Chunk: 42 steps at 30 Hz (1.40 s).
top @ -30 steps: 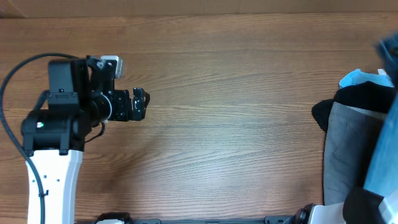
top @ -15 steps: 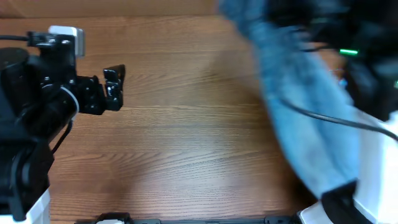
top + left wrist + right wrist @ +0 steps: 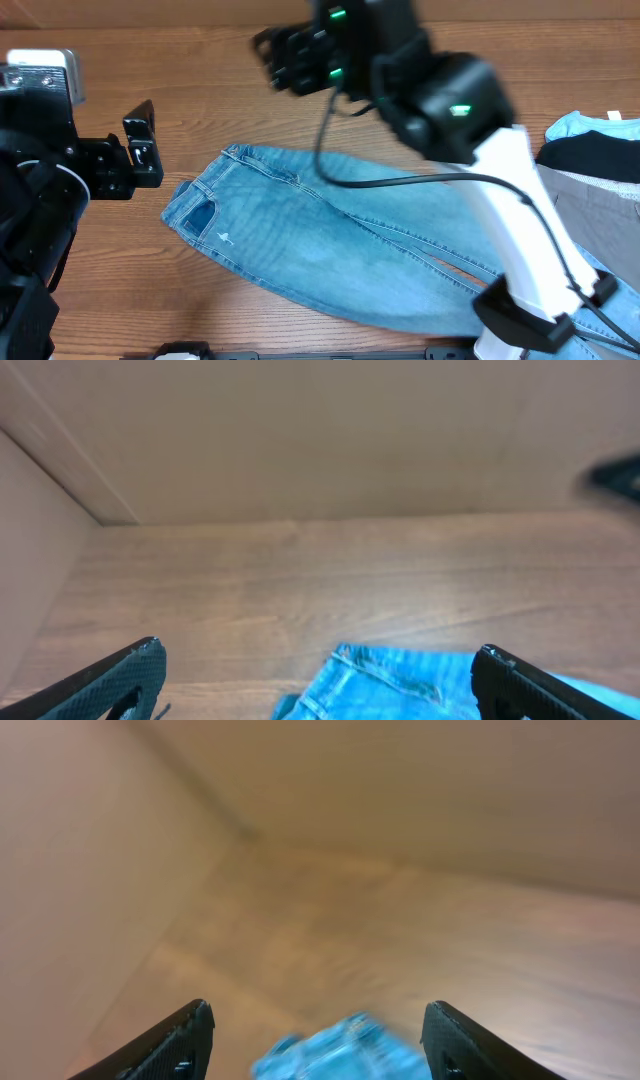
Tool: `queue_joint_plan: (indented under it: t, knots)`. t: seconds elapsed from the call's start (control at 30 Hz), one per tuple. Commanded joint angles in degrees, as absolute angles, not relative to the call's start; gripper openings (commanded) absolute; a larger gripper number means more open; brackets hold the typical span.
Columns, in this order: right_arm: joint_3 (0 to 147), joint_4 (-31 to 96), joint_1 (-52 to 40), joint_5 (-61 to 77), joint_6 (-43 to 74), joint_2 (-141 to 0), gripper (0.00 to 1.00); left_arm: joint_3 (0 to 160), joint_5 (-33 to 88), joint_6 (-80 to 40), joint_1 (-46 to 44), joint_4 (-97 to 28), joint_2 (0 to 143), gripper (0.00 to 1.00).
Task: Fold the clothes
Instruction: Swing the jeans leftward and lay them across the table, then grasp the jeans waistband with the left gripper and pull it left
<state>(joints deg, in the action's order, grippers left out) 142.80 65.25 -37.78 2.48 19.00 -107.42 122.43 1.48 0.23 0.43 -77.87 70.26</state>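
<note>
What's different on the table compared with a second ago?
The jeans were not in the middle of the table a second ago. The right arm swung them in from the right, and they now lie spread out. The right pincer is open beyond the waistband, apparently having let go. The left pincer shifted left, open and holding nothing. The pile of other clothes stayed at the right edge.

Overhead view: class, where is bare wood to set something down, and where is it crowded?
Free: far strip between left claw and right claw; near-left corner beside the light blue denim jeans. Crowded: right edge, with piled dark and grey clothes.
</note>
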Motion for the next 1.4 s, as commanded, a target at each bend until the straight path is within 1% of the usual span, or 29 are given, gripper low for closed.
queue_joint_plan:
  t: [0.0, 0.13, 0.3, 0.77, 0.93, 1.1, 1.13, 1.17, 1.2, 1.27, 1.3, 1.33, 1.37]
  knots:
    - [144.5, 65.4, -31.8, -2.9, 18.4, -98.2, 0.71, 123.2, 6.5, 1.3, 0.7, -79.9, 72.9, 1.0]
    - [144.5, 67.6, -26.0, -2.9, 18.5, -91.9, 0.71, 122.4, 11.1, 1.3, 0.7, -86.9, 80.9, 1.0]
    - [144.5, 70.1, -24.0, -3.0, 18.5, -88.4, 0.72, 121.4, 11.0, 1.3, 0.5, -90.2, 93.3, 1.0]
    - [144.5, 78.9, -24.0, -3.0, 19.5, -87.7, 0.72, 121.4, 12.9, 3.1, -0.4, -80.7, 129.3, 1.0]
    - [144.4, 80.3, -24.0, -3.0, 19.5, -87.7, 0.72, 121.4, 13.6, 3.2, -1.1, -80.7, 136.4, 1.0]
    - [144.4, 80.8, -24.0, -3.2, 19.3, -87.7, 0.75, 121.4, 15.3, 3.1, -2.0, -80.8, 140.1, 1.0]
    - [144.4, 80.8, -24.0, -3.7, 19.3, -87.8, 0.75, 121.4, 16.5, 3.4, -2.3, -81.3, 140.3, 0.98]
    - [144.4, 80.9, -24.0, -4.6, 19.3, -87.7, 0.75, 121.4, 17.8, 4.0, -2.4, -81.6, 140.5, 0.93]
    - [144.4, 81.0, -24.0, -5.3, 19.3, -87.7, 0.75, 121.4, 19.6, 5.2, -2.6, -82.1, 140.5, 0.83]
    - [144.4, 81.2, -24.0, -6.5, 19.3, -87.7, 0.75, 121.5, 22.1, 7.6, -2.8, -83.0, 140.5, 0.58]
    - [144.4, 81.2, -24.0, -6.9, 19.3, -87.7, 0.76, 121.7, 22.2, 8.7, -2.8, -83.7, 140.5, 0.4]
    - [144.4, 81.2, -24.0, -7.3, 19.3, -87.7, 0.76, 121.9, 21.9, 9.5, -2.8, -84.2, 140.5, 0.17]
    - [144.4, 81.3, -24.0, -7.5, 19.3, -87.8, 0.76, 122.3, 21.8, 10.2, -2.5, -85.1, 140.5, 0.07]
